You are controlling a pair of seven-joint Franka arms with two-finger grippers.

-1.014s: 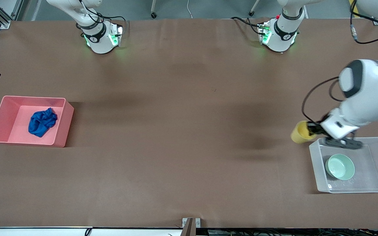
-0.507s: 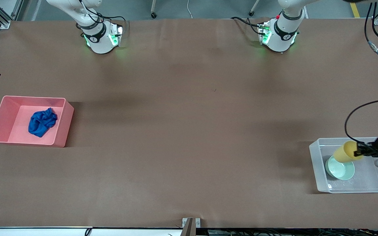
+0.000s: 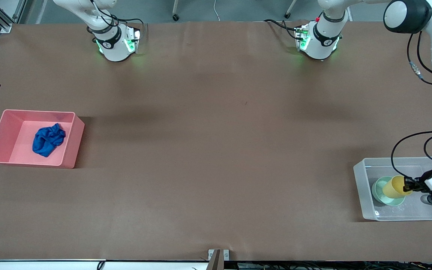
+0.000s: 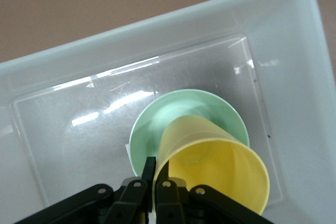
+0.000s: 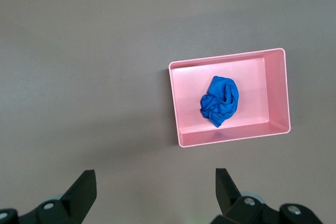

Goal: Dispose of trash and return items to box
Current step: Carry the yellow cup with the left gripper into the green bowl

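Note:
My left gripper (image 3: 411, 185) is shut on the wall of the yellow cup (image 3: 393, 187), which lies tilted over the mint-green bowl (image 3: 378, 191) inside the clear tub (image 3: 360, 187). In the left wrist view my left gripper (image 4: 156, 170) pinches the rim of the cup (image 4: 220, 169). One finger is inside the cup and one outside, with the bowl (image 4: 157, 124) under it in the tub (image 4: 63, 72). The blue cloth wad (image 3: 48, 140) lies in the pink bin (image 3: 71, 148). My right gripper (image 5: 156, 192) is open and empty, high over the table beside the bin (image 5: 231, 139) that holds the cloth (image 5: 220, 100).
The pink bin stands at the right arm's end of the table and the clear tub at the left arm's end. Brown table surface lies between them. The two arm bases (image 3: 114, 41) (image 3: 319, 37) stand along the edge farthest from the front camera.
My left gripper carried the yellow cup from beside the tub's corner to over the tub, then down onto the mint-green bowl. The cloth and bin have not moved.

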